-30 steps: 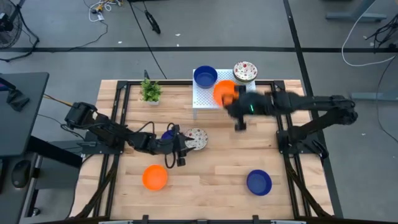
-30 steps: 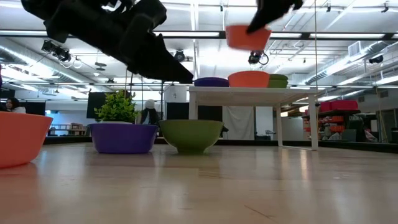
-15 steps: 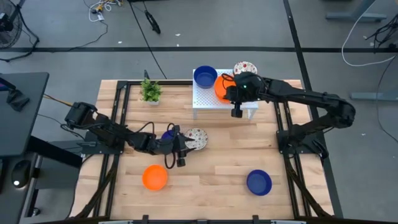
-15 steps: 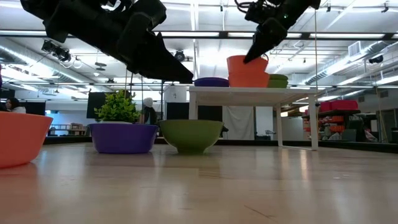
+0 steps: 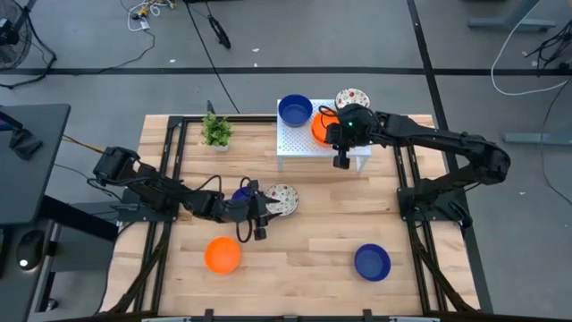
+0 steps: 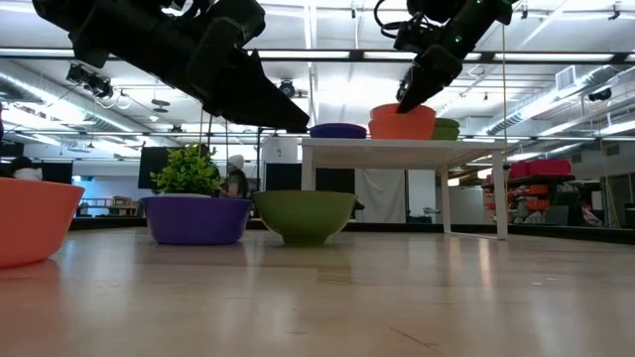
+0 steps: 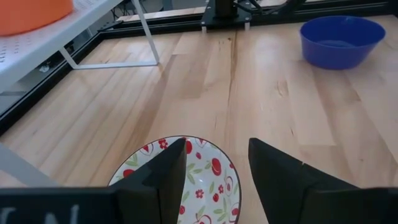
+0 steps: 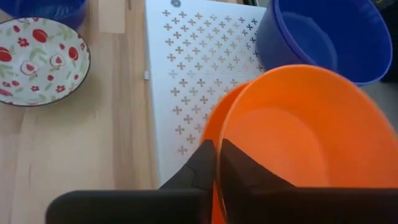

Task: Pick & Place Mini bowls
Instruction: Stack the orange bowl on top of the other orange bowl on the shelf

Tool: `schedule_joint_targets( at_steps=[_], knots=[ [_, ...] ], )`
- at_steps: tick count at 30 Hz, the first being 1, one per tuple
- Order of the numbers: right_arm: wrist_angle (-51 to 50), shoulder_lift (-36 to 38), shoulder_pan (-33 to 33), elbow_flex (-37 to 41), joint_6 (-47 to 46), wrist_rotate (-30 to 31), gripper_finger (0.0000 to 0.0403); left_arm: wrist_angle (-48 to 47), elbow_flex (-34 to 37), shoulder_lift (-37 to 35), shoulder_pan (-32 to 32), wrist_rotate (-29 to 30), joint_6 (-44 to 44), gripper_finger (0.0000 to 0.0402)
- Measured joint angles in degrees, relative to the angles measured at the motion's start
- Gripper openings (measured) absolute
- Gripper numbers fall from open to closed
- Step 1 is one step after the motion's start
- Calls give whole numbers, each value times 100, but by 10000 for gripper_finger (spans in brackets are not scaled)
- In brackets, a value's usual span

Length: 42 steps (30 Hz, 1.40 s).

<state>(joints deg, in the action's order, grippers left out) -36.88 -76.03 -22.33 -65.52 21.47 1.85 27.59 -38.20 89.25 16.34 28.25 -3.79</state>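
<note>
Bright, even overhead light fills the scene; ceiling strip lights [image 6: 327, 55] glare in the low view, silhouetting the blurred arm [image 6: 179, 50] nearby.

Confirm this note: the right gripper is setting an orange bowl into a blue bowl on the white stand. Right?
Not quite. The right gripper pinches the rim of an orange bowl that sits nested in another orange bowl, as the right wrist view shows. The blue bowl stands beside them on the white stand.
</note>
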Motion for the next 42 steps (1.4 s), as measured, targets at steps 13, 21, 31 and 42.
schedule_joint_targets(
  at_steps=[13, 21, 31, 42],
  knots=[
    [26, 0, -4, -129, -91, -387, 136, -46, 0, 1, 0, -4, 6, 179],
    [-311, 4, -4, -640, -203, -404, 209, -44, 0, 2, 1, -7, 6, 179],
    [-416, 4, 18, -350, -470, -451, 85, -44, 0, 2, 0, -111, -5, 179],
    [-232, 4, 4, -223, -452, -595, 53, -44, 0, 2, 2, -111, -7, 179]
  ],
)
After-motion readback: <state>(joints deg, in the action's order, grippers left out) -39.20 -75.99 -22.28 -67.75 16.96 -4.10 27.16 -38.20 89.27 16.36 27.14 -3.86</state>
